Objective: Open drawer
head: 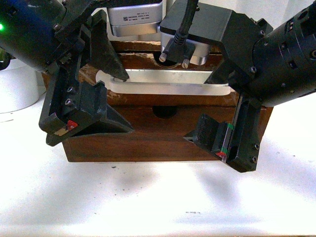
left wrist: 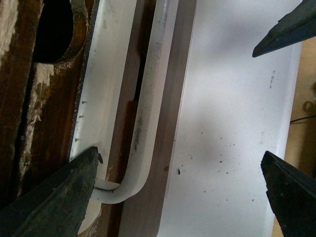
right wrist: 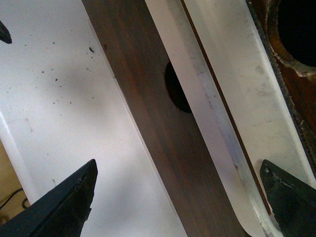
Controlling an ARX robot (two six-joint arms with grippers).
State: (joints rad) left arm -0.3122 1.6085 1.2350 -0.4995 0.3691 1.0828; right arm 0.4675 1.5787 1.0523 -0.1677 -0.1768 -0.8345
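The drawer [head: 148, 143] is dark brown wood with a half-round notch [head: 164, 111] in its rim and a wide white handle [head: 163, 85] above it. My left gripper [head: 127, 102] is open at the handle's left end, and my right gripper [head: 200, 109] is open at its right end. In the left wrist view the gripper [left wrist: 180, 182] straddles the handle [left wrist: 148, 98] and the drawer's edge [left wrist: 180, 59], with one finger [left wrist: 54, 197] against the handle's bend. In the right wrist view the gripper [right wrist: 180, 192] spans the drawer's edge [right wrist: 163, 133] and the handle [right wrist: 212, 113], holding nothing.
The drawer unit stands on a white table [head: 158, 197]. A white container [head: 17, 84] stands at the far left. A round hole [left wrist: 54, 29] shows in the scuffed wood above the handle. Both wrists crowd the space over the unit.
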